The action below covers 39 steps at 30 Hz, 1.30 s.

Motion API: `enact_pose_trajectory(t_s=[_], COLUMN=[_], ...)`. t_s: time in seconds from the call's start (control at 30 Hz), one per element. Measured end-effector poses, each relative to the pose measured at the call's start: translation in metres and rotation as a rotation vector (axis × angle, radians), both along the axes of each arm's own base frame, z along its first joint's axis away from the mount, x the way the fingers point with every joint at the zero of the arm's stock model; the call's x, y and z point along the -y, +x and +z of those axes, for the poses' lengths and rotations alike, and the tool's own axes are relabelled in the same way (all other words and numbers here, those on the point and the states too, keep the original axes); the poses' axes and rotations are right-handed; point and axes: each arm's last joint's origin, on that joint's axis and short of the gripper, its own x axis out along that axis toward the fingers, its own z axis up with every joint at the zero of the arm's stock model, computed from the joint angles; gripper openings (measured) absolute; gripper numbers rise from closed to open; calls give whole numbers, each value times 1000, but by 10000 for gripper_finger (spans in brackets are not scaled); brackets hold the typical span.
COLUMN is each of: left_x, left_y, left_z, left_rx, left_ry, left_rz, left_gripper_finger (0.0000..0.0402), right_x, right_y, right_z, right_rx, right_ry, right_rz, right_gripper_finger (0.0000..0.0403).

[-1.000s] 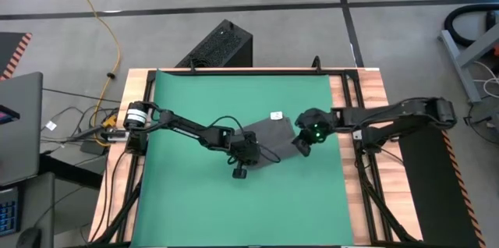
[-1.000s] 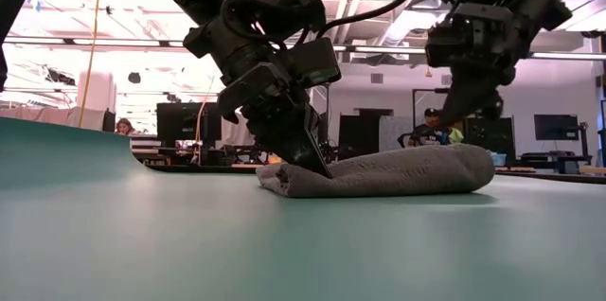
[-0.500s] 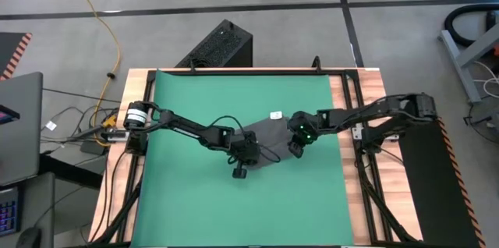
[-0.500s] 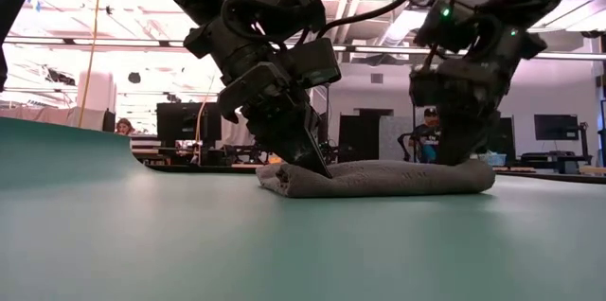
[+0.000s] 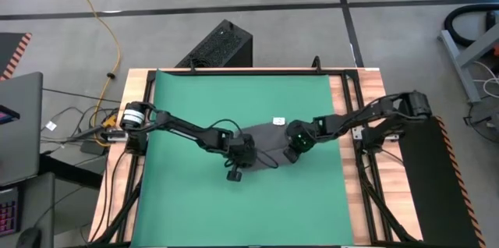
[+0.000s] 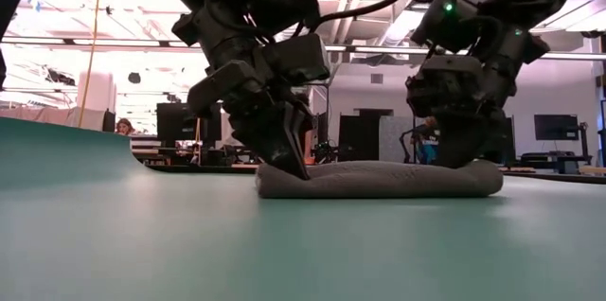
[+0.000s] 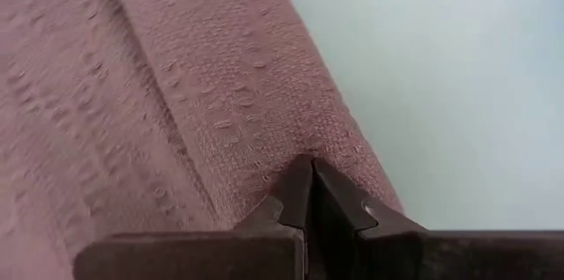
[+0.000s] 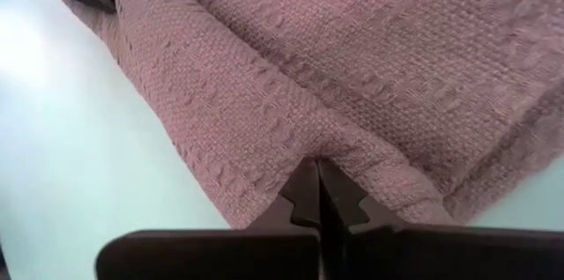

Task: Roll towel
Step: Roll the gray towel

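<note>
Right end effector (image 5: 294, 143) had dropped from above the towel (image 5: 267, 139) onto its near edge and pinched it; left end effector (image 5: 243, 157) stayed clamped on the same edge. Towel lay flatter, mid green mat (image 5: 187, 201) (surface). Both corners held, so rolling could start.

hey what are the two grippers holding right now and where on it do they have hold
Both hold the towel by its folded edge: the left gripper is pinched shut on one end of that edge, the right gripper on the other.
</note>
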Motion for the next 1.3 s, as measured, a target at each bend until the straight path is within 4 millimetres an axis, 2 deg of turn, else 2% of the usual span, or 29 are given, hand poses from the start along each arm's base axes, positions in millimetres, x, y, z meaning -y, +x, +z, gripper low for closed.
enact_pose_trajectory(t_s=[0.2, 0.33, 0.43, 0.53, 0.67, 0.77, 0.97, 1.1, 1.3], left_x=[-8, -13, -14, -14, -14, -14, -14, -14, -13], left_y=[-1, -2, -3, -2, -2, -3, -2, -2, -2], left_z=[0, 1, 0, 1, 1, 1, 1, 1, 1], left_rx=[-20, -34, -39, -36, -37, -37, -35, -35, -37], left_ry=[43, 60, 65, 40, 35, 35, 38, 37, 4], left_rz=[91, 86, 53, 47, 54, 52, 38, 37, 28], left_gripper_finger=[0, 0, 0, 0, 0, 0, 0, 0, 0], right_x=[-20, -30, -35, -36, -34, -30, -33, -40, -51], right_y=[0, -1, -1, -2, -6, -14, -30, -40, -37], right_z=[0, 0, 0, 2, 21, 44, 83, 90, 82], right_rx=[-19, -25, -15, 22, 119, 218, 454, 526, 506], right_ry=[65, 95, 59, -25, -137, -239, -369, -438, -585], right_rz=[-77, -108, -112, -37, 39, 100, 454, 714, 886], right_gripper_finger=[8, 8, 9, 14, 27, 33, 42, 96, 240])
